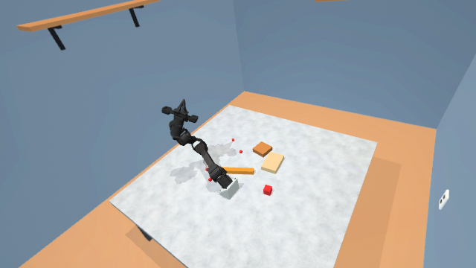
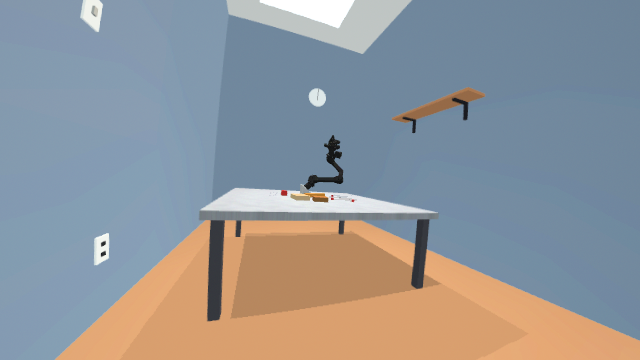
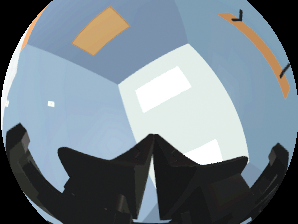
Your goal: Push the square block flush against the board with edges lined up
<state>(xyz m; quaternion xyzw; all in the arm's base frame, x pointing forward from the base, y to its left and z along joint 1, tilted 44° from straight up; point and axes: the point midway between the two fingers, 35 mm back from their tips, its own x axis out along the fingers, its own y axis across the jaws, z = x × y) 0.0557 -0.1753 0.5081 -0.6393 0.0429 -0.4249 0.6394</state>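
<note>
Square block (image 1: 262, 149) (image 2: 320, 199): just beside board (image 1: 272, 162) (image 2: 300, 197). Gripper (image 1: 183, 100) (image 2: 333, 137) (image 3: 154, 135): well above board, fingertips together, empty. Orange bar (image 1: 239, 170): near board's edge.

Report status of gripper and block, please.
Jaws shut, raised above table. Brown square block beside tan board. Red cube apart from both.
</note>
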